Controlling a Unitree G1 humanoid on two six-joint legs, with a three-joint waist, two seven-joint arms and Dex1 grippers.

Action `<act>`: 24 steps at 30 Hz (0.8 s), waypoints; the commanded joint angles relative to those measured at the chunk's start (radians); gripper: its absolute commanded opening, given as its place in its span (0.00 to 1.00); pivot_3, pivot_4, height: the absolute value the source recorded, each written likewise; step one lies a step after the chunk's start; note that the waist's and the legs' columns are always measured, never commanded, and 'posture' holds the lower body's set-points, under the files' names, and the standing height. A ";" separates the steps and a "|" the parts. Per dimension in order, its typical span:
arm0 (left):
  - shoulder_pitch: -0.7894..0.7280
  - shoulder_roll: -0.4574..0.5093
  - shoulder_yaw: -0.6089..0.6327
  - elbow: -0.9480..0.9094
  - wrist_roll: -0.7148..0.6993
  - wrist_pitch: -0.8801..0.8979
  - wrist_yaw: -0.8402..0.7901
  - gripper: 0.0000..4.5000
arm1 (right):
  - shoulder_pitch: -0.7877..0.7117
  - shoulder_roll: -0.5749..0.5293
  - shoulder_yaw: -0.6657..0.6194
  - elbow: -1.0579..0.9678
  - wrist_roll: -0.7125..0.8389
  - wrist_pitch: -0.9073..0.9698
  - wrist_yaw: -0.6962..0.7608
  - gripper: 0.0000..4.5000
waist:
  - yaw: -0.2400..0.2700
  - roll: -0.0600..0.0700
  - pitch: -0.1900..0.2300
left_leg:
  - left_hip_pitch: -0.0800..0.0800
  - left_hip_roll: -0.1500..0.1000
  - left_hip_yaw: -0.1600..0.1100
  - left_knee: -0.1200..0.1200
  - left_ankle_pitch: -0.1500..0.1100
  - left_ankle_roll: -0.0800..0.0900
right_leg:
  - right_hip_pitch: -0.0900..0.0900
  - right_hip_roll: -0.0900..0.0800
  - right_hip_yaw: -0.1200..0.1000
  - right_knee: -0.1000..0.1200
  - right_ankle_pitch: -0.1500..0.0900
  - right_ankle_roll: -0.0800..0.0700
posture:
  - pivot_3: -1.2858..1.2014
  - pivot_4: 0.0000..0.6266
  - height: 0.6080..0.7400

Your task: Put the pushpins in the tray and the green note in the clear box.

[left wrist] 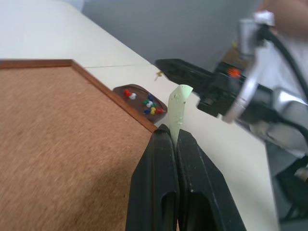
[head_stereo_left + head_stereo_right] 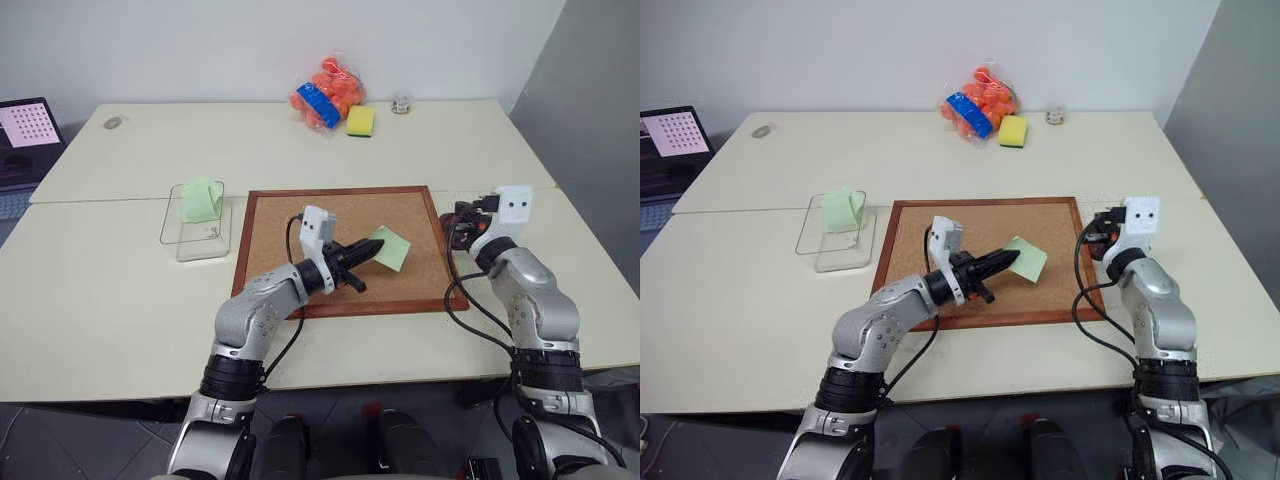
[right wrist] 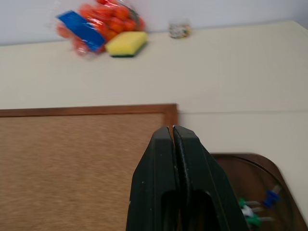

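My left gripper point(image 2: 374, 246) hovers over the corkboard point(image 2: 300, 270), shut on one edge of the pale green note point(image 2: 393, 249), which sticks up past its fingertips point(image 1: 163, 136). The dark reddish-brown tray point(image 1: 136, 102) sits just off the board's right edge with several coloured pushpins point(image 1: 150, 105) inside it. Above the tray's near-left part, my right gripper point(image 3: 172, 130) is shut on a yellow pushpin; blue, green and white pushpins point(image 3: 257, 208) lie below it. The clear box point(image 2: 176, 232) stands left of the board and holds a mint-green folded sheet point(image 2: 201, 200).
A clear bag of orange items point(image 2: 328, 90), a yellow sponge point(image 2: 360, 121) and a small jar point(image 2: 401, 103) sit at the table's far edge. A laptop point(image 2: 25, 135) is at the far left. A seam point(image 2: 100, 198) crosses the tabletop.
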 commanded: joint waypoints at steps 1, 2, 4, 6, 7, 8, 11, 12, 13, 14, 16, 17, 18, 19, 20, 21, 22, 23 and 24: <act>-0.025 0.042 -0.098 -0.034 0.115 -0.126 -0.052 0.00 | -0.066 -0.017 -0.027 0.078 -0.006 -0.045 0.001 0.00 | -0.001 0.000 0.000 | 0.000 0.000 0.000 0.000 0.000 0.000 | 0.000 0.000 0.000 0.000 0.000 0.000 | 0.52 0.24 1.00; -0.025 0.046 -0.110 -0.031 0.129 -0.142 -0.054 0.00 | -0.078 -0.021 -0.026 0.103 -0.007 -0.052 0.007 0.00 | -0.001 0.000 0.000 | 0.000 0.000 0.000 0.000 0.000 0.000 | 0.000 0.000 0.000 0.000 0.000 0.000 | 0.52 0.24 1.00; -0.025 0.046 -0.116 -0.028 0.143 -0.163 -0.054 0.00 | -0.097 -0.022 -0.032 0.141 0.005 -0.052 0.015 0.00 | 0.001 0.000 0.000 | 0.000 0.000 0.000 -0.001 0.000 0.000 | 0.000 0.000 0.000 0.000 0.000 0.000 | 0.52 0.24 1.00; -0.030 0.056 -0.128 -0.020 0.173 -0.188 -0.058 0.00 | -0.116 -0.024 -0.037 0.181 0.011 -0.050 0.017 0.00 | 0.001 0.000 0.000 | 0.000 0.000 0.000 -0.001 0.000 0.000 | 0.000 0.000 0.000 -0.001 0.000 0.000 | 0.52 0.24 1.00; -0.031 0.060 -0.132 -0.016 0.184 -0.198 -0.061 0.00 | -0.124 -0.023 -0.041 0.200 0.017 -0.044 0.015 0.00 | 0.001 0.000 0.000 | 0.000 0.000 0.000 -0.001 0.000 0.000 | 0.000 0.000 0.000 -0.001 0.000 0.000 | 0.52 0.24 1.00; -0.031 0.060 -0.131 -0.012 0.189 -0.203 -0.063 0.00 | -0.128 -0.023 -0.042 0.213 0.016 -0.043 0.014 0.00 | 0.002 0.000 0.000 | 0.000 0.000 0.000 -0.001 0.000 0.000 | 0.000 0.000 0.000 -0.001 0.000 0.000 | 0.52 0.24 1.00; -0.029 0.058 -0.123 -0.008 0.194 -0.209 -0.065 0.00 | -0.133 -0.016 -0.052 0.234 0.017 -0.053 0.005 0.05 | 0.002 0.000 0.000 | -0.001 0.000 0.000 -0.001 0.000 0.000 | 0.000 0.000 0.000 -0.001 0.000 0.000 | 0.52 0.24 1.00; -0.029 0.058 -0.121 -0.007 0.195 -0.209 -0.064 0.00 | -0.134 -0.013 -0.058 0.240 0.016 -0.057 -0.002 0.10 | 0.002 0.000 0.000 | 0.000 0.000 0.000 -0.001 0.000 0.000 | 0.000 0.000 0.000 -0.001 0.000 0.000 | 0.52 0.24 1.00; -0.027 0.058 -0.120 -0.008 0.197 -0.209 -0.064 0.00 | -0.133 -0.014 -0.058 0.244 0.010 -0.066 -0.005 0.12 | 0.002 0.000 0.000 | -0.001 0.000 0.000 -0.001 0.000 0.000 | 0.000 0.000 0.000 -0.001 0.000 0.000 | 0.52 0.24 1.00; -0.025 0.059 -0.120 -0.009 0.197 -0.209 -0.065 0.00 | -0.132 -0.013 -0.059 0.245 0.007 -0.071 -0.007 0.18 | 0.002 0.000 0.000 | -0.001 0.000 0.000 -0.001 0.000 0.000 | 0.000 0.000 0.000 -0.001 0.000 0.000 | 0.52 0.24 1.00; -0.022 0.058 -0.121 -0.011 0.198 -0.208 -0.066 0.00 | -0.131 -0.016 -0.060 0.250 0.001 -0.078 -0.010 0.30 | 0.001 0.000 0.000 | 0.000 0.000 0.000 -0.001 0.000 0.000 | 0.000 0.000 0.000 -0.001 0.000 0.000 | 0.52 0.24 1.00; -0.020 0.058 -0.121 -0.013 0.198 -0.206 -0.066 0.00 | -0.130 -0.017 -0.062 0.252 0.001 -0.080 -0.013 0.34 | 0.001 0.000 0.000 | 0.000 0.000 0.000 -0.001 0.000 0.000 | 0.000 0.000 0.000 -0.001 0.000 0.000 | 0.52 0.24 1.00; -0.019 0.057 -0.121 -0.015 0.198 -0.205 -0.066 0.00 | -0.129 -0.018 -0.063 0.254 0.000 -0.082 -0.014 0.39 | 0.001 0.000 0.000 | 0.000 0.000 0.000 -0.001 0.000 0.000 | 0.000 0.000 0.000 -0.001 0.000 0.000 | 0.52 0.24 1.00; -0.019 0.056 -0.122 -0.015 0.199 -0.204 -0.066 0.00 | -0.129 -0.020 -0.063 0.256 -0.001 -0.083 -0.016 0.45 | 0.001 0.000 0.000 | 0.000 0.000 0.000 -0.001 0.000 0.000 | 0.000 0.000 0.000 -0.001 0.000 0.000 | 0.52 0.24 1.00; -0.020 0.055 -0.122 -0.014 0.199 -0.204 -0.065 0.00 | -0.129 -0.020 -0.066 0.257 0.001 -0.084 -0.018 0.49 | 0.001 0.000 0.000 | 0.000 0.000 0.000 -0.001 0.000 0.000 | 0.000 0.000 0.000 -0.001 0.000 0.000 | 0.52 0.24 1.00; -0.021 0.054 -0.122 -0.012 0.200 -0.204 -0.065 0.00 | -0.128 -0.020 -0.067 0.257 0.002 -0.084 -0.019 0.56 | 0.001 0.000 0.000 | 0.000 0.000 0.000 -0.001 0.000 0.000 | 0.000 0.000 0.000 -0.001 0.000 0.000 | 0.52 0.24 1.00; -0.023 0.053 -0.122 -0.009 0.200 -0.205 -0.065 0.00 | -0.128 -0.021 -0.068 0.257 0.003 -0.084 -0.019 0.60 | 0.001 0.000 0.000 | 0.000 0.000 0.000 -0.001 0.000 0.000 | 0.000 0.000 0.000 -0.001 0.000 0.000 | 0.52 0.24 1.00; -0.025 0.052 -0.121 -0.007 0.201 -0.205 -0.064 0.00 | -0.128 -0.022 -0.069 0.255 0.004 -0.084 -0.019 0.66 | 0.001 0.000 0.000 | 0.000 0.000 0.000 -0.001 0.000 0.000 | 0.000 0.000 0.000 -0.001 0.000 0.000 | 0.52 0.24 1.00; -0.027 0.050 -0.118 -0.005 0.200 -0.205 -0.064 0.00 | -0.126 -0.022 -0.069 0.251 0.006 -0.082 -0.019 0.69 | 0.001 0.000 0.000 | 0.000 0.000 0.000 -0.001 0.000 0.000 | 0.000 0.000 0.000 -0.001 0.000 0.000 | 0.52 0.24 1.00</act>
